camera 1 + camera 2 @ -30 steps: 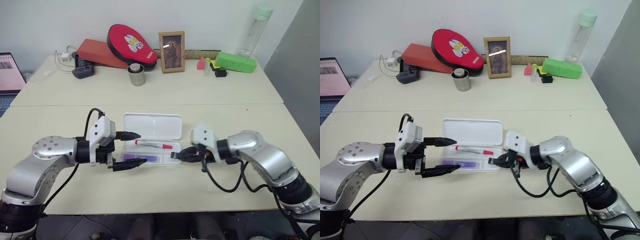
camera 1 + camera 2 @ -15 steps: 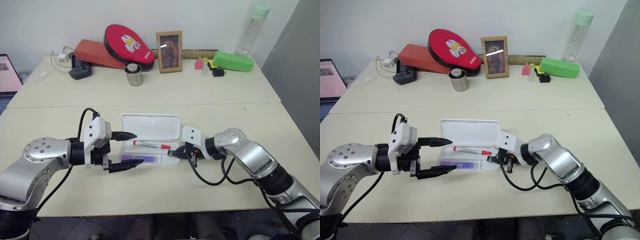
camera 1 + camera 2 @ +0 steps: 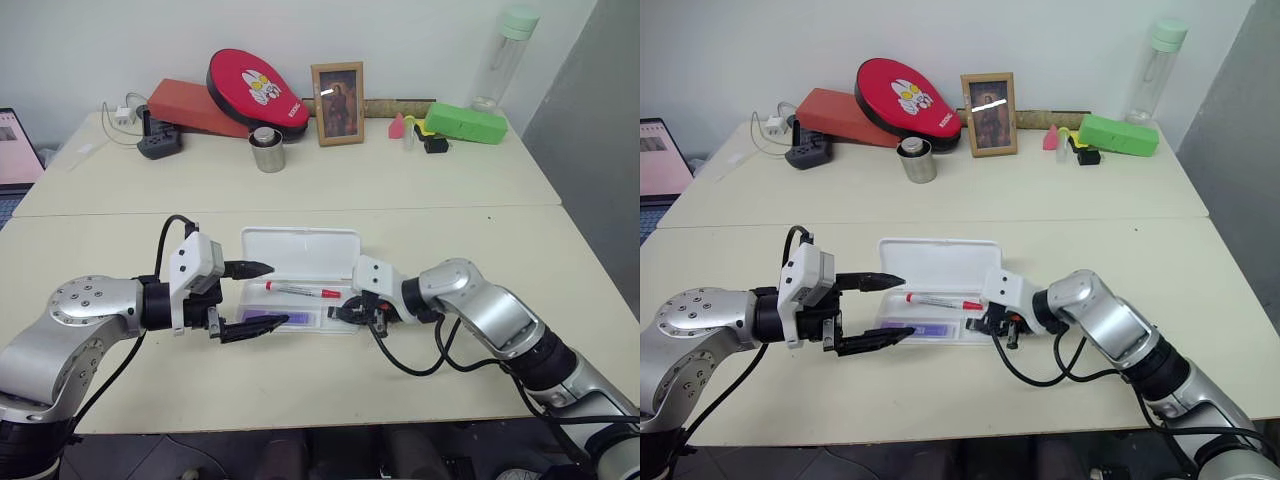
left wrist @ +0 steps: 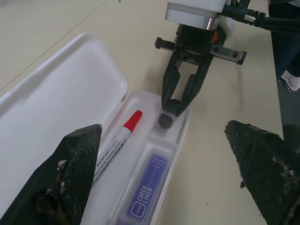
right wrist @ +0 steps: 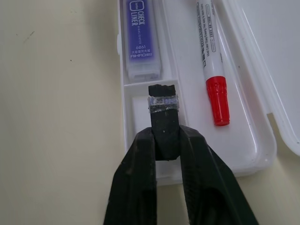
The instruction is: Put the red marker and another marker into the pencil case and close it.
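A white pencil case point(image 3: 300, 245) lies open in the middle of a pale table point(image 3: 420, 190), its lid folded flat toward the far side and its shallow tray nearer the robot. The red marker point(image 3: 304, 291) rests lengthwise in the tray's far channel, red cap pointing to the robot's right. The purple marker point(image 3: 266, 319), labelled with white lettering, lies in the near channel just beside it. The right gripper point(image 5: 163, 149) reaches in from the right end of the case, and its two black fingers are closed on a small dark cap-like object point(image 5: 162, 101) with a clear band, held over the small square compartment at that end of the tray, next to the red cap. The left gripper point(image 3: 247, 297) hovers at the left end of the case with its fingers spread wide apart, holding nothing, one fingertip above the tray's far edge and the other over its near edge. Along the back of the table stand a red paddle case point(image 3: 252, 87), a framed photo point(image 3: 339, 102), a metal cup point(image 3: 267, 149), a green box point(image 3: 467, 122) and a clear bottle point(image 3: 503, 58).
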### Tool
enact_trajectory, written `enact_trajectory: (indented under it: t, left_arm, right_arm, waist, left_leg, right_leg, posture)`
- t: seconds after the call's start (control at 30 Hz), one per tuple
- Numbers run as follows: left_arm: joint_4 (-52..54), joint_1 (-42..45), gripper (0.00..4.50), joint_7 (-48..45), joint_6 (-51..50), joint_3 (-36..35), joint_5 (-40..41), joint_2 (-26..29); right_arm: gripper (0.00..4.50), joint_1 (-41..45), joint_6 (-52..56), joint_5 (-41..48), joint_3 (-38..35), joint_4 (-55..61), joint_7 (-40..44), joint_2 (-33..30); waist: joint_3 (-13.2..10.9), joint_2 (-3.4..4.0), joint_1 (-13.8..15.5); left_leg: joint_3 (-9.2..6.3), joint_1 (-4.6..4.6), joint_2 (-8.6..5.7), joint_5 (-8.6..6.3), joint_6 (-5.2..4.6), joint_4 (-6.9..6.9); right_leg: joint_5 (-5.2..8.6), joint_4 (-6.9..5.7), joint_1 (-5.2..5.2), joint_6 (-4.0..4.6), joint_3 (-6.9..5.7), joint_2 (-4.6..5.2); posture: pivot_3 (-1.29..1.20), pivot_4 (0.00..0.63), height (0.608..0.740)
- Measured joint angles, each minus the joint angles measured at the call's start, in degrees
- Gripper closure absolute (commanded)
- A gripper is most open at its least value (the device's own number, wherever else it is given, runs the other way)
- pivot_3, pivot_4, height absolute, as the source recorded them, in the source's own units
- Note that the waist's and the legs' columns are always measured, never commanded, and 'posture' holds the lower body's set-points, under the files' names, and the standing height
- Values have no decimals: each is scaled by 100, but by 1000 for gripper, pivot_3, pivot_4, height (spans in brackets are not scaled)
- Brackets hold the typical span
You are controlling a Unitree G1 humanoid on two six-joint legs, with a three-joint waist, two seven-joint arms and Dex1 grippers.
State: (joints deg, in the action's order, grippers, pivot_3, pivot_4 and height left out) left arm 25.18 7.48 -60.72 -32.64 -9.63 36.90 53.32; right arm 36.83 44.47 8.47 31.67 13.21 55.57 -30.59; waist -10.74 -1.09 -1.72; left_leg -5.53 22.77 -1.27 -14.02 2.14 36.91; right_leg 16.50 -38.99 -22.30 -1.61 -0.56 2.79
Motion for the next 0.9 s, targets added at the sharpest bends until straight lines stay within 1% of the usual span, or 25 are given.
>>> enact_trajectory:
  t: [0.03,0.2,0.23,0.3,0.4,0.43,0.57,0.67,0.7,0.77,0.8,0.83,0.9]
  left_arm:
    - [0,8,0,4,0,1,3,-1]
    - [0,44,0,9,0,23,10,-9]
    - [0,52,0,9,0,24,10,-10]
    - [-1,67,0,12,0,24,10,-13]
    - [-1,124,0,19,-1,25,11,-30]
    - [-1,138,0,23,-2,25,16,-30]
    - [-1,151,0,61,-47,25,43,-54]
    - [8,151,0,250,-112,-74,151,-148]
    - [7,161,0,389,-207,-327,346,-249]
    - [8,167,0,498,-254,-576,507,-272]
    - [11,184,0,563,-309,-716,614,-301]
    - [18,213,0,663,-371,-867,772,-311]
    - [35,223,0,726,-414,-899,825,-311]
  right_arm:
    - [2569,0,3,-2,0,5,9,9]
    - [1459,1,75,13,-10,136,57,18]
    - [1303,2,97,39,-22,193,66,18]
    - [786,22,124,115,-87,232,71,29]
    - [156,116,144,191,-219,241,71,28]
    - [61,129,153,206,-265,250,71,28]
    - [61,155,269,551,-593,358,140,66]
    - [61,443,384,1278,-1332,458,311,264]
    - [334,803,344,1438,-1675,203,304,320]
    - [549,1084,230,1433,-1943,-120,268,305]
    - [837,1209,122,1396,-2019,-346,221,298]
    - [1016,1293,-38,1298,-2063,-705,169,305]
    - [1485,1304,-110,1265,-2052,-978,163,329]
  waist:
    - [0,0,0]
    - [0,0,0]
    - [0,0,0]
    - [0,0,0]
    - [0,0,0]
    - [0,0,1]
    - [0,0,0]
    - [-1,1,-7]
    - [-1,1,-14]
    - [1,-1,-8]
    - [1,-1,-8]
    - [1,-1,-9]
    - [1,-1,-9]
  left_leg:
    - [0,0,0,0,0,0]
    - [0,0,0,0,0,0]
    - [0,-1,0,0,0,0]
    - [0,0,0,0,0,0]
    - [-1,0,0,0,0,0]
    - [-1,0,0,0,0,0]
    - [-1,0,0,0,0,0]
    - [-1,-2,1,0,0,0]
    - [0,-2,1,0,0,1]
    - [-2,-8,1,0,0,1]
    - [-2,-8,1,0,0,0]
    - [1,-6,1,0,0,0]
    - [4,-4,-1,0,0,-1]
  right_leg:
    - [0,0,0,0,0,0]
    - [0,0,0,0,0,0]
    - [0,0,0,0,0,0]
    - [0,0,0,0,0,0]
    - [0,0,0,0,-1,0]
    - [0,0,0,0,-1,0]
    - [0,0,0,0,0,0]
    - [0,-2,2,0,0,0]
    - [-1,-2,0,0,1,0]
    - [-1,-2,5,1,-2,0]
    - [-1,-1,4,1,-1,0]
    - [-1,0,4,1,1,1]
    - [-1,0,2,1,3,1]
  posture:
    - [0,150,740]
    - [0,150,740]
    - [0,150,740]
    - [0,150,740]
    - [0,150,740]
    - [0,150,740]
    - [0,150,740]
    - [0,150,740]
    - [0,150,740]
    - [0,150,740]
    - [0,150,740]
    - [0,150,740]
    - [0,150,740]
